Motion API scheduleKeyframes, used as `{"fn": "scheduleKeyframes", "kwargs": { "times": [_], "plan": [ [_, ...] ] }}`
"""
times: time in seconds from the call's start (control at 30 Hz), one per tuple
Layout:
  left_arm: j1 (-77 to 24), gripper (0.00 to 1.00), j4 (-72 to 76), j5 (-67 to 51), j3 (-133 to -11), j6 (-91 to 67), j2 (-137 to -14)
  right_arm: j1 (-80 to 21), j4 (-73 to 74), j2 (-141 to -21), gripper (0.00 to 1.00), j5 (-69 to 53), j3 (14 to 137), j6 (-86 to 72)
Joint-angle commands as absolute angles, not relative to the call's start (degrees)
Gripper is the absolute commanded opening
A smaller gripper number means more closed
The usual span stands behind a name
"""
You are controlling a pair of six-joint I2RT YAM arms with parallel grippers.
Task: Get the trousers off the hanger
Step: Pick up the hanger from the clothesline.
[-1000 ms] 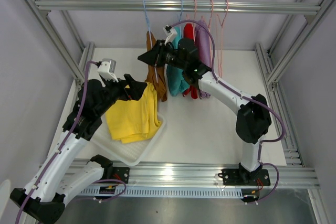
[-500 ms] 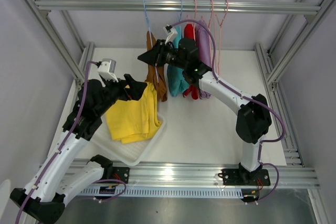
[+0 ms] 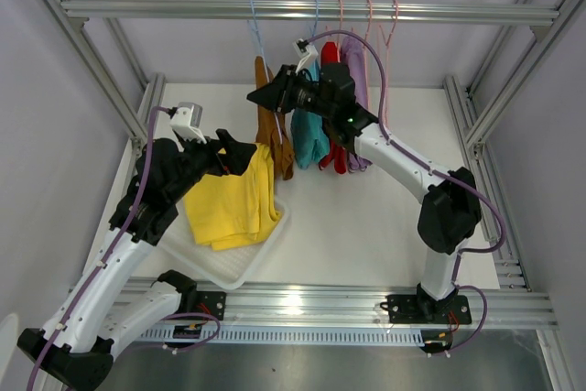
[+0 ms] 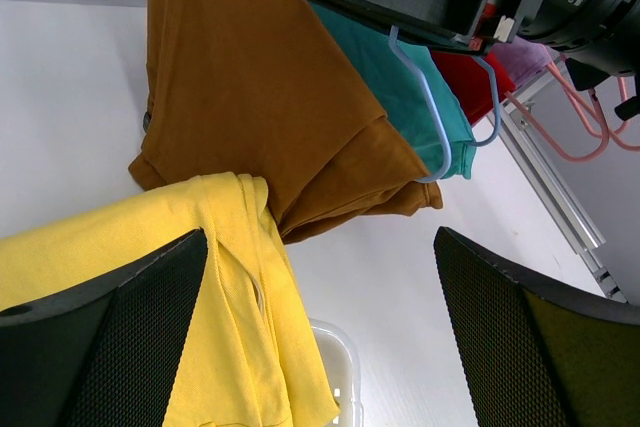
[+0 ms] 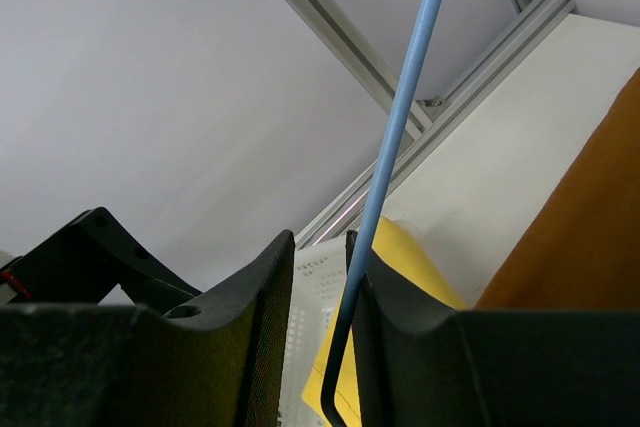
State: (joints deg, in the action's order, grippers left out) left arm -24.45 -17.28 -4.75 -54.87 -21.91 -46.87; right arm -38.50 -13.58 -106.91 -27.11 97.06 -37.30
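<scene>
Though close, brown trousers [image 3: 279, 148] below right tool [image 3: 255, 98].

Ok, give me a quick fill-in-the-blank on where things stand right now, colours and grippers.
1. The trousers lying in the white tray are ____.
2. The right gripper is part open around a ____ hanger wire.
3. The left gripper is ____, holding nothing.
4. The hanging trousers nearest the tray are ____.
Missing words: yellow; blue; open; brown.
</scene>
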Motion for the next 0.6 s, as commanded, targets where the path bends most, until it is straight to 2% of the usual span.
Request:
{"fn": "scheduleKeyframes", "kwargs": {
  "times": [0.0, 0.13, 0.3, 0.57],
  "plan": [
    [-25.0, 0.99, -16.3, -5.5, -55.5, -21.3, -46.5, -38.3, -17.0, -102.0, 0.31, -28.4, 97.3, -36.2],
    [-25.0, 0.99, -16.4, -5.6, -55.5, -21.4, -46.4, -38.0, -18.4, -101.8, 0.24, -28.7, 96.3, -37.0],
    [-25.0, 0.99, -16.3, -5.7, -55.6, -21.4, -46.3, -37.9, -20.7, -102.3, 0.01, -29.4, 96.2, -38.7],
    [-25.0, 0.99, -16.3, -5.7, -55.5, -21.2, -46.4, -38.2, -23.1, -101.8, 0.00, -27.4, 96.9, -40.0]
  ]
}}
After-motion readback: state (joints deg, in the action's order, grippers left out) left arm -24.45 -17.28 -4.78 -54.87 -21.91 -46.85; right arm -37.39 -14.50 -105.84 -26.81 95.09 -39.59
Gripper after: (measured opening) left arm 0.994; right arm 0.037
